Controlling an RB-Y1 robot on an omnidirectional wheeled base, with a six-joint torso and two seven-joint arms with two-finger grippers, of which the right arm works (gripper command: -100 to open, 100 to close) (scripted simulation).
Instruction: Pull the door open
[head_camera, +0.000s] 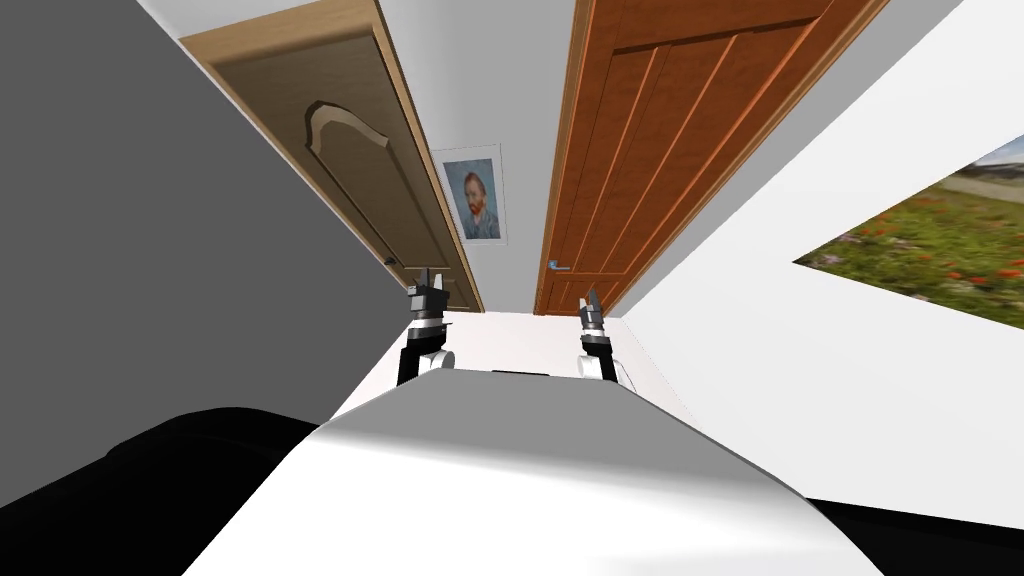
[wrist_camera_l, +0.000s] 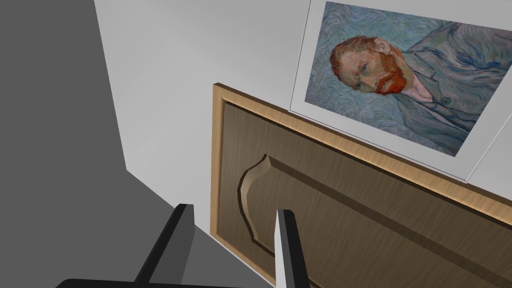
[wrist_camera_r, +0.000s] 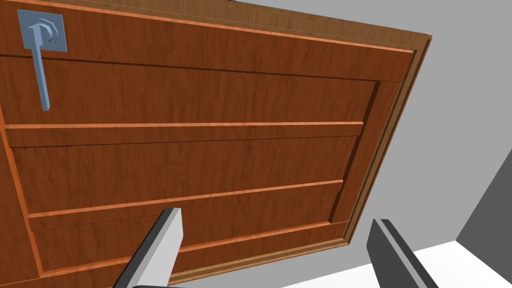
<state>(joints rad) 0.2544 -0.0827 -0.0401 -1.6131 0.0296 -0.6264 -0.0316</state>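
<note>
Doors in the head view: 2, both shut in their frames on the white far wall.
- Door 1: dull brown door (head_camera: 360, 170) with one raised arched panel, tan frame, ahead of my left arm. A small dark fitting sits at its edge near the left gripper (head_camera: 430, 283); it is too small to read its form.
- Door 2: red-brown door (head_camera: 680, 130) with long recessed panels, ahead of my right arm. It carries 1 blue-grey lever handle (wrist_camera_r: 41, 65) on a square plate (wrist_camera_r: 41, 31) close to the edge that faces door 1.

Pictures: 2. One portrait (head_camera: 478, 196) of a red-bearded man hangs between the doors. One meadow landscape (head_camera: 930, 250) hangs on the right-hand wall.

Grippers: 2, both raised over the white floor (head_camera: 500, 340), neither touching a door.
- Left: both fingers (wrist_camera_l: 282, 240) are parted with nothing between them, and the gap is fairly narrow. They point at the brown door's frame, where it meets the white wall; the portrait is beside that door.
- Right gripper (head_camera: 590, 297): fingers (wrist_camera_r: 165, 240) spread wide and empty, aimed at the red-brown door's panelled face. The lever lies well off to one side of them.

Only empty grey background lies to my left.
</note>
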